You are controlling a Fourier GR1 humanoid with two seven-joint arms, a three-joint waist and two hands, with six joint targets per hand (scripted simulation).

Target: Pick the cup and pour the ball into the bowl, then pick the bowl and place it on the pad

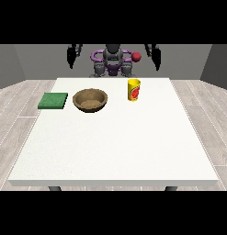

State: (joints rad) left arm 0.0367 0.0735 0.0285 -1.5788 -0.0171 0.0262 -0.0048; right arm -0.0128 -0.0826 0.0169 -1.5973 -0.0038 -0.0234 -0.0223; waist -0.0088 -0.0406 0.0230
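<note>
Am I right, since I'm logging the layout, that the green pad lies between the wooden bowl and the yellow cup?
Not quite. The front view shows the wooden bowl between the green pad and the yellow cup; the pad lies at the view's left end.

Bare room: white table (115,137), wood-plank floor (18,105).

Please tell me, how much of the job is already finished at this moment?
Nothing looks done. The yellow cup stands upright on the table, apart from the wooden bowl. The bowl is not on the green pad beside it. Both hands, at the view's left and right, hang raised, holding nothing. Left: pick the cup, pour, move the bowl onto the pad.
</note>
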